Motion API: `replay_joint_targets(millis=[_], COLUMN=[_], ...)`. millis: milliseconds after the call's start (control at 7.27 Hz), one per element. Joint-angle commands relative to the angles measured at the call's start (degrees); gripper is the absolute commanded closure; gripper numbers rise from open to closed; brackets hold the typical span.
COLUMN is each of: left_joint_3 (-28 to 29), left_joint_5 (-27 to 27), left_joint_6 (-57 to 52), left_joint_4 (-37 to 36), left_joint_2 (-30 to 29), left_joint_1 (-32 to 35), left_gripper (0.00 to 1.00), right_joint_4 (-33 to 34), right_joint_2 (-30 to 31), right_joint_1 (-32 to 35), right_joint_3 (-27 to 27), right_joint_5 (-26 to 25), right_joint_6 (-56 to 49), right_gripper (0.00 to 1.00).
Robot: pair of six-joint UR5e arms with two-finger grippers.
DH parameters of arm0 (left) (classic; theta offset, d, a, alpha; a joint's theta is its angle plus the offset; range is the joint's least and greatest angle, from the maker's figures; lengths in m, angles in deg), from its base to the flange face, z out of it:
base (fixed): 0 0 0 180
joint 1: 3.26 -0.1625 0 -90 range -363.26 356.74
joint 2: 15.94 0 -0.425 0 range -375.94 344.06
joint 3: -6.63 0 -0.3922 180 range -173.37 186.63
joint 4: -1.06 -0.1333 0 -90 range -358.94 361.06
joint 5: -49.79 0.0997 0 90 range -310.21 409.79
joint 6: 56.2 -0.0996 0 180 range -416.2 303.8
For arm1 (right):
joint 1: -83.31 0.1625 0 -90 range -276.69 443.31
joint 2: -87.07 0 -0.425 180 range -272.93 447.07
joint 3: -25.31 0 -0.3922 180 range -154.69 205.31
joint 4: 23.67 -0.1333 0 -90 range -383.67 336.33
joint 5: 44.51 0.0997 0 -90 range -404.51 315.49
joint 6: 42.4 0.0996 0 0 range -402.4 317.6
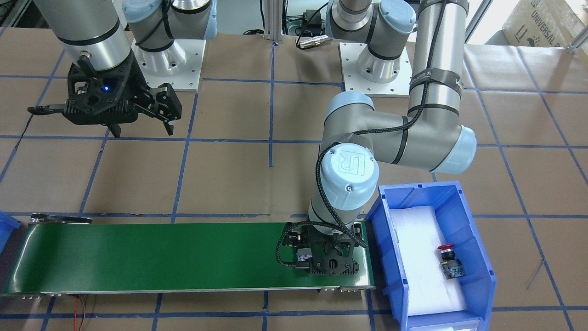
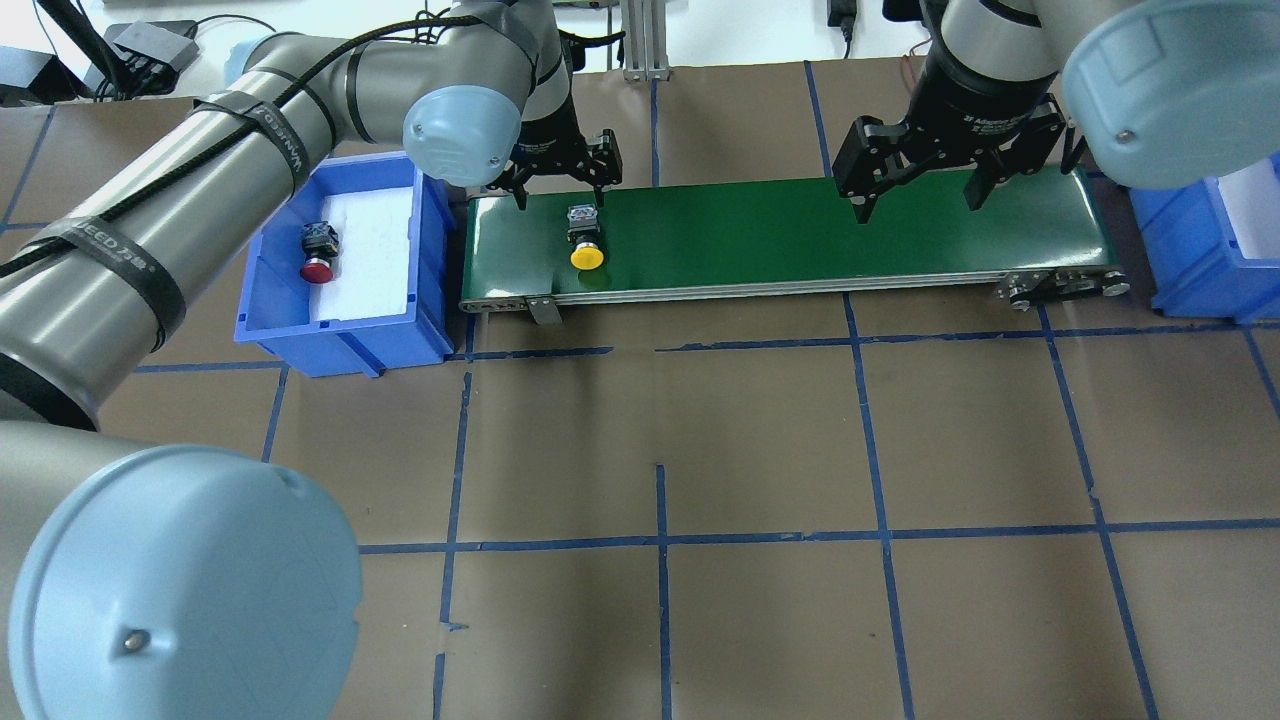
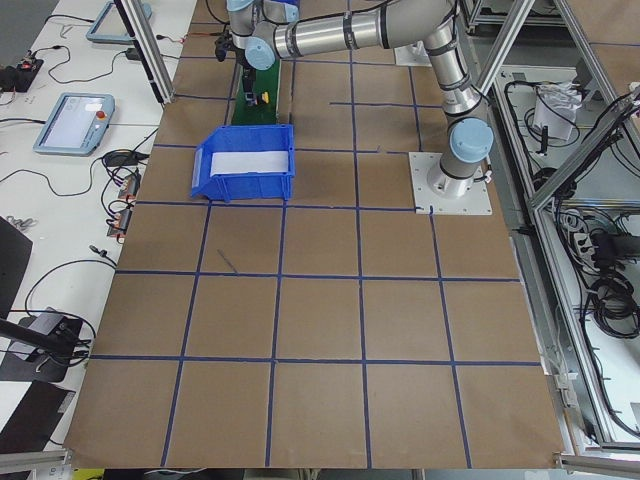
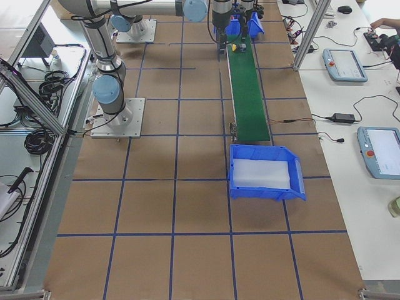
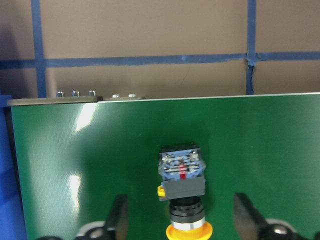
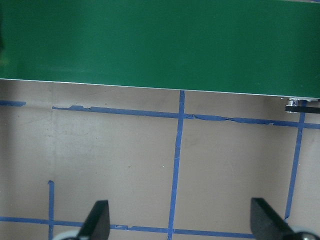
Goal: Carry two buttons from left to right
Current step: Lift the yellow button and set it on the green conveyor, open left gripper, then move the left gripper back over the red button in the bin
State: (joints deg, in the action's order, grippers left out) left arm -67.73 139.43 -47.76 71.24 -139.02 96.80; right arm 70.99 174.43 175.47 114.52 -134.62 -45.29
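Observation:
The yellow-capped button (image 2: pixel 586 243) lies on its side on the left end of the green conveyor belt (image 2: pixel 800 235). My left gripper (image 2: pixel 562 200) is open just above it. In the left wrist view the button (image 5: pixel 182 182) lies between the two fingers (image 5: pixel 119 217) with a gap on each side. The red-capped button (image 2: pixel 318 256) lies on white foam in the left blue bin (image 2: pixel 340 335); it also shows in the front-facing view (image 1: pixel 448 262). My right gripper (image 2: pixel 918 208) is open and empty, hovering above the table beside the belt's right part.
A second blue bin (image 2: pixel 1195 265) with white foam stands just past the belt's right end. The table is brown paper with a blue tape grid. The left arm's elbow (image 1: pixel 349 170) hangs over the belt's left end beside the left bin.

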Motion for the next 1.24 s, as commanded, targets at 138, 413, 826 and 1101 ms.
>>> replay_joint_targets(millis=[138,413,826,1101], left_joint_3=[0.0,0.0,-0.9,-0.9], left_joint_5=[-0.2,5.1,7.5,7.0], left_joint_6=[-22.4,-38.8,-62.0,-62.9], left_joint_4=[6.9,7.1,6.1,6.1], left_joint_2=[6.1,6.4,6.3,6.4], left_joint_1=[-13.5,-17.4,-17.4,-16.7], left_gripper=[0.0,0.0,0.0,0.0], right_joint_4=[0.0,0.0,0.0,0.0], right_joint_2=[0.0,0.0,0.0,0.0], right_joint_1=[0.0,0.0,0.0,0.0], right_joint_3=[0.0,-0.1,-0.1,0.0], right_joint_5=[0.0,0.0,0.0,-0.1], right_joint_6=[0.2,0.2,0.2,0.2], right_gripper=[0.0,0.0,0.0,0.0])
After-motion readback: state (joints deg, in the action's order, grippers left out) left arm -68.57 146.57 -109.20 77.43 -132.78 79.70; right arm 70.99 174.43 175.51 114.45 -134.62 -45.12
